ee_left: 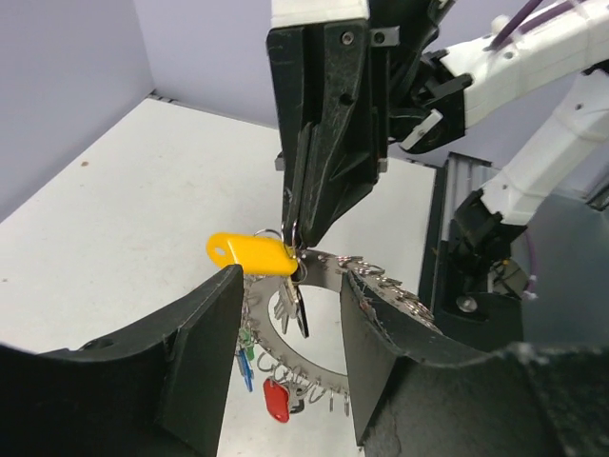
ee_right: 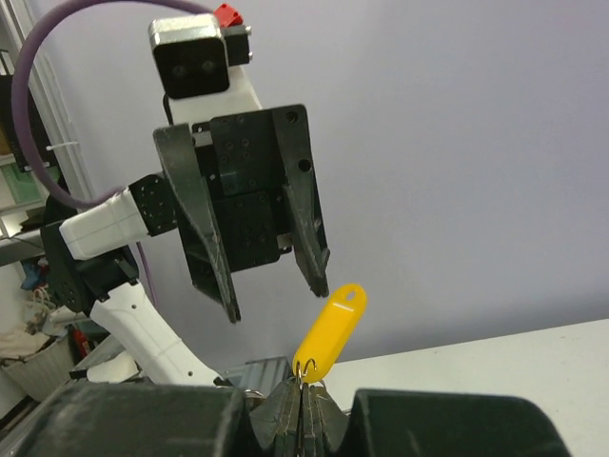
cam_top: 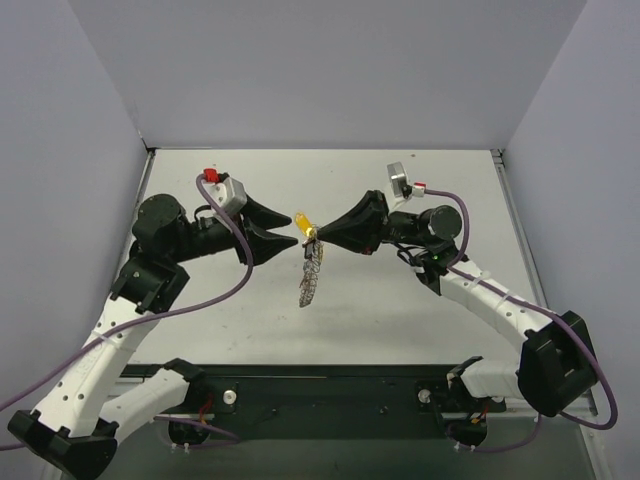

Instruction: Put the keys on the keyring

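Top view: my right gripper (cam_top: 318, 238) is clamped shut. The keyring (cam_top: 311, 278) hangs limp from its tip, a silvery strand with its long axis running back toward the arm bases. The yellow key tag (cam_top: 301, 221) juts from that same tip toward the left arm. My left gripper (cam_top: 292, 232) faces the right gripper nose to nose, jaws partly apart and holding nothing, tips just short of the tag (so the left is the free arm, and the nearer one). Left wrist view: the right gripper (ee_left: 299, 233) comes in from above, pinching the keyring (ee_left: 390, 290) right where the tag's small ring sits. The yellow key tag (ee_left: 252, 254) lies roughly level, pointing away from the right gripper toward one of my fingers (ee_left: 205, 352). A bare metal key (ee_left: 291, 309) dangles just under the tip. Lower on the loop are a green key (ee_left: 245, 338), a blue key (ee_left: 247, 373) and a red key (ee_left: 276, 400). The loop looks beaded and floppy, spread into an oval. Right wrist view: the right gripper (ee_right: 303, 409) has its tips pressed together. The yellow key tag (ee_right: 330, 328) rises from it, tilted, with its free end just under one jaw of the open left gripper (ee_right: 276, 303). The keyring is out of frame here. My read: the next pinch depends on the left jaws straddling what hangs just under the right gripper's tip.
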`<action>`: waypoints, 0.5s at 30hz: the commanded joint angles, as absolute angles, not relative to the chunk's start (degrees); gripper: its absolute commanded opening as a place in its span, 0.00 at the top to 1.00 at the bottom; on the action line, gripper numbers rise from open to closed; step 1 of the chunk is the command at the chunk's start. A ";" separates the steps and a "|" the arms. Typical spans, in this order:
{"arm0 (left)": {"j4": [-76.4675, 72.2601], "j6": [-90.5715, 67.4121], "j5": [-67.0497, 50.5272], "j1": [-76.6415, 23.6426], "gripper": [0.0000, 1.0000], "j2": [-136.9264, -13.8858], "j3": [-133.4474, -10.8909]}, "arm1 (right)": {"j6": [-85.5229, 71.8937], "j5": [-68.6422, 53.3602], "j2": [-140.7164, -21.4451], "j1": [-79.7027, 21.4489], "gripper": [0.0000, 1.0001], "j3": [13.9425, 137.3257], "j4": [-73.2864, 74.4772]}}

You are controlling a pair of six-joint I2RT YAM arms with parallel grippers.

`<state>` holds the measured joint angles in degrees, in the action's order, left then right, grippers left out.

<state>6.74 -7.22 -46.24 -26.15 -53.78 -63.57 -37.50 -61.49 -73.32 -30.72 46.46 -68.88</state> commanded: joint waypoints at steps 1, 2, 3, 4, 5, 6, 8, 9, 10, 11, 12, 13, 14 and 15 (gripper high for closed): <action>6.94 1.90 -35.01 -31.97 0.45 -49.58 -61.18 | -35.69 -58.19 -69.87 -30.50 1.00 50.63 -86.85; 7.20 3.15 -32.11 -33.56 0.45 -49.22 -60.82 | -35.42 -57.31 -69.61 -30.50 1.00 50.36 -87.01; 7.64 4.21 -26.60 -36.79 0.45 -48.61 -60.30 | -35.07 -56.78 -69.52 -30.50 1.00 49.84 -87.27; 7.73 5.96 -24.19 -38.13 0.45 -48.52 -60.12 | -34.81 -56.34 -69.43 -30.50 1.00 49.66 -87.10; 7.91 6.76 -21.82 -39.28 0.46 -48.52 -59.86 | -34.54 -56.08 -69.26 -30.50 1.00 49.66 -86.75; 7.65 7.46 -18.06 -40.68 0.46 -48.52 -59.51 | -34.11 -55.90 -69.17 -30.50 1.00 49.57 -86.49; 6.69 8.35 -14.08 -43.67 0.46 -48.52 -58.19 | -33.84 -55.72 -69.08 -30.50 1.00 49.48 -86.05; 5.72 8.78 -11.37 -44.55 0.47 -48.60 -57.84 | -33.66 -55.64 -68.91 -30.50 1.00 49.48 -85.96; 5.36 9.57 -10.12 -46.39 0.48 -48.60 -57.31 | -33.31 -55.46 -68.82 -30.41 1.00 49.31 -85.61; 5.01 9.93 -8.63 -47.28 0.49 -48.69 -57.13 | -33.14 -55.46 -68.64 -30.50 1.00 49.22 -85.26; 4.23 10.19 -5.92 -47.98 0.51 -48.78 -57.04 | -32.79 -55.20 -68.56 -30.41 1.00 49.13 -84.91; 3.70 10.63 -4.67 -48.86 0.53 -48.78 -56.87 | -32.70 -55.28 -68.47 -30.41 1.00 49.04 -84.64; 3.34 10.90 -3.53 -50.26 0.54 -48.95 -56.78 | -32.52 -55.11 -68.47 -30.50 1.00 48.96 -84.55; 2.73 11.16 -1.51 -50.97 0.55 -49.30 -56.78 | -32.43 -54.85 -68.47 -30.50 1.00 48.87 -84.55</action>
<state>7.55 8.05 -12.56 -47.94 -49.12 -56.80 -34.94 -56.27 -71.33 -30.72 47.03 -69.23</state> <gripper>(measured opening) 0.469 0.035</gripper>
